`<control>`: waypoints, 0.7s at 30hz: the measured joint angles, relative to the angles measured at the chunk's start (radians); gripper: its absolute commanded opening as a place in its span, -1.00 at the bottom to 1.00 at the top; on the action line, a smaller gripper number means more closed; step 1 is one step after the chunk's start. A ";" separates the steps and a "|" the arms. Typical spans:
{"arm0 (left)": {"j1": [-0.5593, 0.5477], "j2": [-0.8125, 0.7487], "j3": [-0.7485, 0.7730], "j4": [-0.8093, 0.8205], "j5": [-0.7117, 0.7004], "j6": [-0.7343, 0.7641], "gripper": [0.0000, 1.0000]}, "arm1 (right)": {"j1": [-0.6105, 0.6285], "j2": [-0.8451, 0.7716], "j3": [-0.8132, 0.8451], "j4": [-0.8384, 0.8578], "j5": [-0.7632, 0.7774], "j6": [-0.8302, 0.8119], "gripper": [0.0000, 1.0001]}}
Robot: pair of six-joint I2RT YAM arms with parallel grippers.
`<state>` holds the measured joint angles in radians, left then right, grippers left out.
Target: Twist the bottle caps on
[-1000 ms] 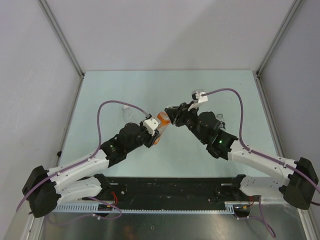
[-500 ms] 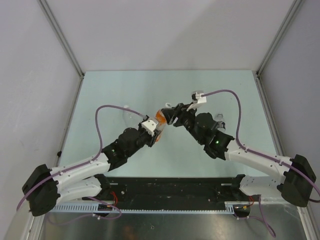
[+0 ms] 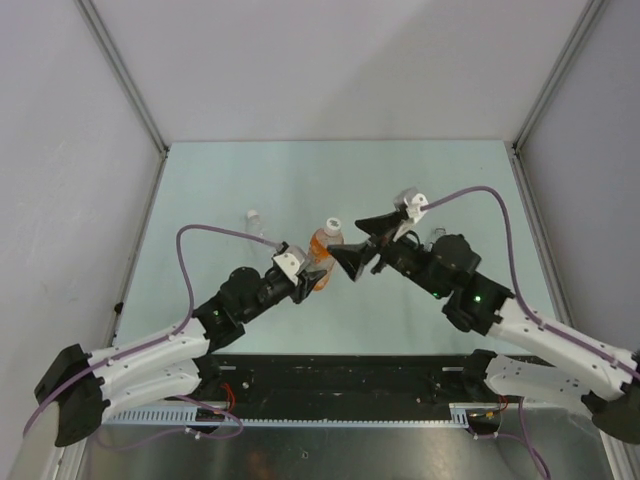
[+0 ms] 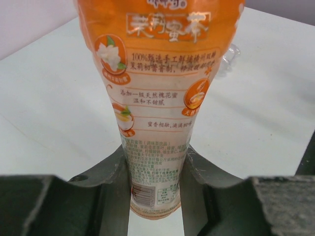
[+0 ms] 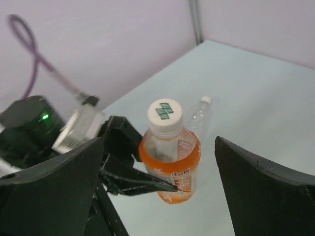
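The orange-tinted bottle (image 3: pixel 320 258) is held upright above the table with a white cap (image 3: pixel 331 228) on its neck. My left gripper (image 3: pixel 309 272) is shut on its lower body; in the left wrist view both fingers press the narrow waist of the bottle (image 4: pixel 157 73) at my left gripper (image 4: pixel 155 191). My right gripper (image 3: pixel 362 243) is open just right of the cap and touches nothing. The right wrist view shows the cap (image 5: pixel 165 114), marked in green, on the bottle (image 5: pixel 170 162), with my right gripper (image 5: pixel 158 140) spread wide around it, well apart.
A small clear bottle (image 3: pixel 254 220) with a white cap stands left of the orange one; it shows behind it as the clear bottle (image 5: pixel 198 118) in the right wrist view. Another clear bottle (image 3: pixel 437 236) is partly hidden by the right arm. Grey walls enclose the table.
My right gripper has let go of the cap, opened wide and drawn back to the right. The left gripper has kept its grip and shifted the bottle slightly nearer.
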<state>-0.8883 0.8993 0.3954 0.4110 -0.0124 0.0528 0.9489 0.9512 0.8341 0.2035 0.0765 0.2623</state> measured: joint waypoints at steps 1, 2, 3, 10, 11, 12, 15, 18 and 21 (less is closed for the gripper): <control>0.000 -0.014 -0.011 0.003 0.015 0.000 -1.00 | -0.002 -0.033 0.000 -0.022 -0.035 -0.021 0.99; 0.000 -0.029 -0.022 0.004 0.027 0.000 -1.00 | -0.003 -0.069 0.000 -0.045 -0.067 -0.042 0.99; 0.000 -0.044 -0.031 0.005 0.045 0.001 -1.00 | -0.004 -0.109 0.000 -0.068 -0.105 -0.066 0.99; 0.031 -0.120 -0.068 0.014 0.294 0.039 -1.00 | -0.031 -0.262 0.001 -0.194 -0.399 -0.265 0.89; 0.043 -0.124 -0.072 0.014 0.346 0.047 -1.00 | -0.035 -0.264 0.001 -0.204 -0.422 -0.281 0.87; 0.055 -0.124 -0.074 0.013 0.398 0.056 -1.00 | -0.041 -0.267 0.001 -0.225 -0.473 -0.314 0.86; 0.081 -0.126 -0.079 0.007 0.547 0.084 -1.00 | -0.052 -0.272 0.000 -0.280 -0.604 -0.393 0.83; 0.089 -0.129 -0.080 -0.001 0.660 0.106 -1.00 | -0.057 -0.269 0.000 -0.315 -0.698 -0.439 0.75; 0.090 -0.129 -0.080 -0.010 0.745 0.124 -1.00 | -0.058 -0.258 0.000 -0.318 -0.762 -0.464 0.71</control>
<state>-0.7986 0.7700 0.3149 0.4015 0.7322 0.1768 0.8906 0.6930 0.8345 -0.1143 -0.6853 -0.2016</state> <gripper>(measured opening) 0.403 0.875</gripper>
